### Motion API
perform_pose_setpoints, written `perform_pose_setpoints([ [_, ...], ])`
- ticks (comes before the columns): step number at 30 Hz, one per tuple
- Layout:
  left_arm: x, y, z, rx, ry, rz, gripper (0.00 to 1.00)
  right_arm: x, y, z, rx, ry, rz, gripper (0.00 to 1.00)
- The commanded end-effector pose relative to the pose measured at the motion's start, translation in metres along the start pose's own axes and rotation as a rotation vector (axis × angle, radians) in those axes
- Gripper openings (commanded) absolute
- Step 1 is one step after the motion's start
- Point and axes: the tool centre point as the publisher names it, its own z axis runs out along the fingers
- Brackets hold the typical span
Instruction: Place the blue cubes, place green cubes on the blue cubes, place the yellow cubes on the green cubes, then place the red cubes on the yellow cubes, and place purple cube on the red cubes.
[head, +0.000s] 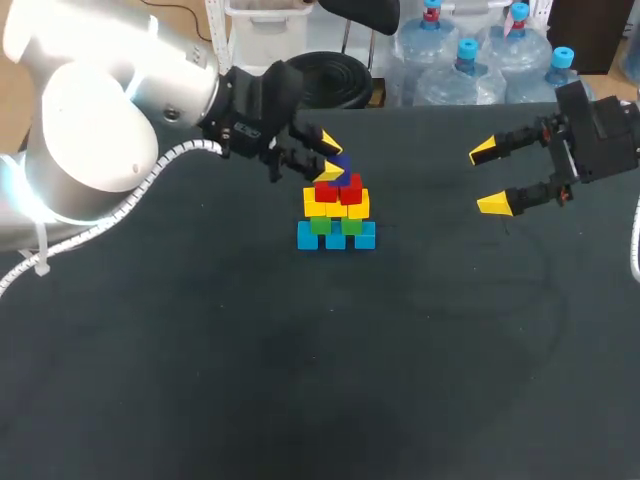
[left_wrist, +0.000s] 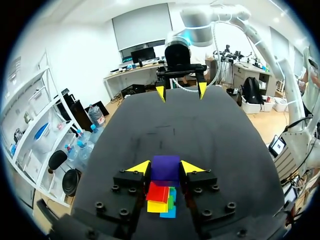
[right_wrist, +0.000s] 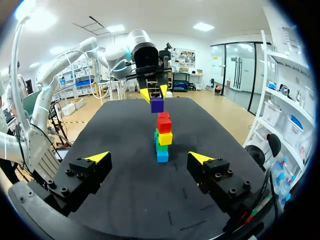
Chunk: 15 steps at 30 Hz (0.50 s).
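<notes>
Holding purple cube (left_wrist: 165, 167) in left pincer (head: 330, 156) over red cubes (head: 338, 189) | right pincer (head: 488, 178) wide open, empty

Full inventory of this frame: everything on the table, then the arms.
small blue cubes: three showing, blue, bottom row of the stack mid-table
small green cubes: two showing, green, on the blue row
small yellow cubes: two or three, yellow, on the green
small red cubes: two, red, on the yellow
small purple cube: one, purple, above the red
table: one, black, under the stack
left gripper: one, yellow-tipped fingers shut on the purple cube
right gripper: one, open, empty, right of the stack
</notes>
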Motion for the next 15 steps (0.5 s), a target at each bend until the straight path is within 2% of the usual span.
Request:
perform_pose_setpoints([
  [1,0.0016,0.0001,0.0032,0.002,0.002,-0.002,0.0,0.0001,0.0,0.0006,0.001,0.0,-0.001,1.0],
  [15,0.0063,0.0044,0.0063,0.009,0.008,-0.006,0.0,0.0001,0.0,0.0006,0.001,0.0,-0.001,1.0],
])
